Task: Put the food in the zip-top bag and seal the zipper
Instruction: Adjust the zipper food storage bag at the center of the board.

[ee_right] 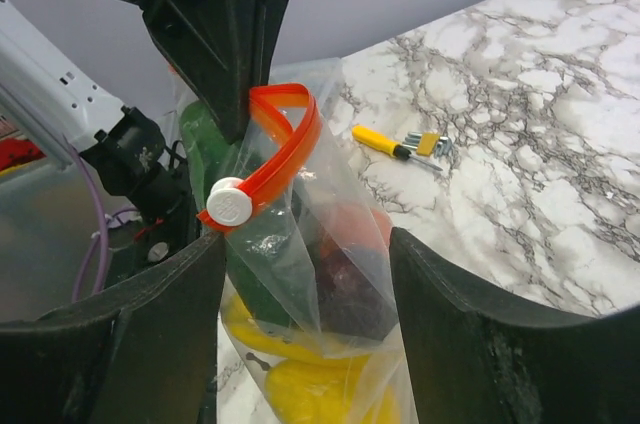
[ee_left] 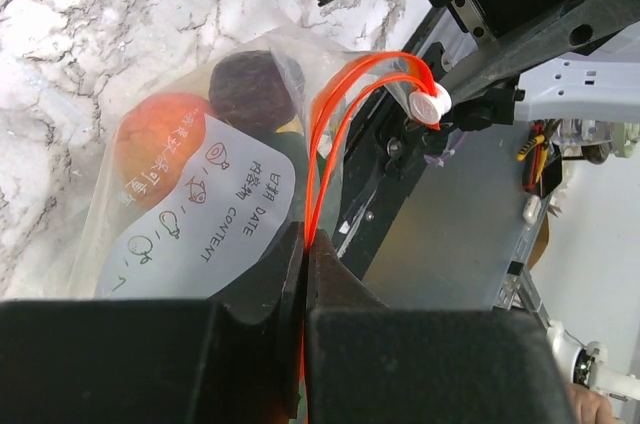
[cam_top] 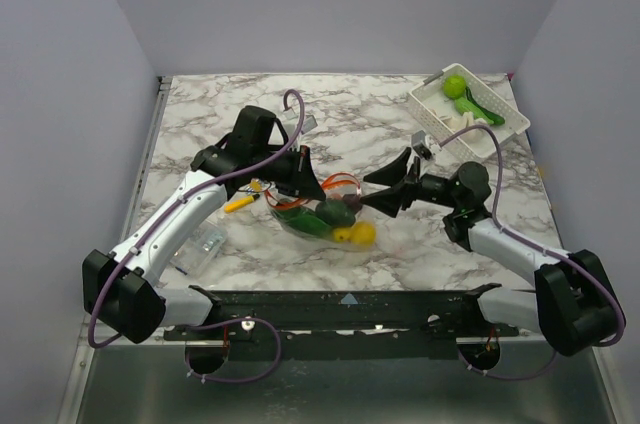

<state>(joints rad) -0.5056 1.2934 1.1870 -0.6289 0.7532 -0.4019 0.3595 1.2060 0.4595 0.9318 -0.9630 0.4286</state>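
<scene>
The zip-top bag [cam_top: 325, 216] hangs between my grippers above the marble table. It holds food: a yellow piece [cam_top: 355, 234], a green one [cam_top: 305, 224], a dark purple one [ee_left: 250, 89] and an orange one [ee_left: 160, 144]. My left gripper [ee_left: 305, 239] is shut on the red-orange zipper [ee_left: 325, 144] near its middle. The strip bows open toward its white slider [ee_right: 230, 206]. My right gripper [ee_right: 308, 244] is open, with its fingers [ee_right: 150, 314] on either side of the bag just below the slider. In the top view it [cam_top: 385, 186] sits at the bag's right end.
A white slotted basket [cam_top: 495, 134] at the back right holds a bright green piece [cam_top: 455, 86] and a white one. A yellow-handled screwdriver [cam_top: 238, 204] lies left of the bag. A small clear packet [cam_top: 205, 242] lies near the left arm.
</scene>
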